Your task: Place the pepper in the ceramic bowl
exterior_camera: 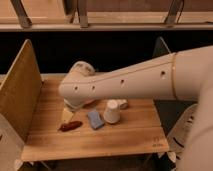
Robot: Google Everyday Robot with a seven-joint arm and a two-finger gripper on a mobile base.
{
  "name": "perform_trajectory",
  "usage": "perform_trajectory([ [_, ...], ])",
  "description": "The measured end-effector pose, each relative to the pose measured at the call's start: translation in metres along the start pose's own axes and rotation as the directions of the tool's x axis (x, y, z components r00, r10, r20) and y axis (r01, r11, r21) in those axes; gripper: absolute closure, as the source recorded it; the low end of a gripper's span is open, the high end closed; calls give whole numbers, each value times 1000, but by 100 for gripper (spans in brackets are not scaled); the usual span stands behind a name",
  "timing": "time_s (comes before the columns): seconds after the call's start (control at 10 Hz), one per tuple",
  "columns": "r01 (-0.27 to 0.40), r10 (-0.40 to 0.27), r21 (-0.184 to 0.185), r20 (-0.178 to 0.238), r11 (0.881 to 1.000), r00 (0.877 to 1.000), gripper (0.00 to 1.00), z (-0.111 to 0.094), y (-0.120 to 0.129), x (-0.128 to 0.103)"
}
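Observation:
The dark red-brown pepper [70,125] lies on the wooden table [130,132] at the front left. My gripper [67,114] hangs below the white arm [125,82], high above and behind the pepper. The orange ceramic bowl is almost wholly hidden behind the arm; only a thin orange sliver [89,103] shows under it.
A blue block [95,119] lies right of the pepper. An upside-down white cup [111,111] stands right of the block, with a small pale object [123,103] behind it. A tall wooden side panel [20,95] walls the left edge and a dark panel [161,47] stands at the back right.

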Motion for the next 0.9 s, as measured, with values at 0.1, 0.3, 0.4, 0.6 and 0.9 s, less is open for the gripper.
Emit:
perform_trajectory([
  [0.1,31,-32,-32,-21,999,999,20,13,8,0],
  [0.3,95,-103,-91,-92,991,990,20,41,15,8],
  [0.4,106,-116,-100,-108,989,987,20,46,15,11],
  [0.6,105,-116,-100,-108,989,987,20,46,14,11],
  [0.9,170,-181,-98,-126,981,975,20,57,19,7],
])
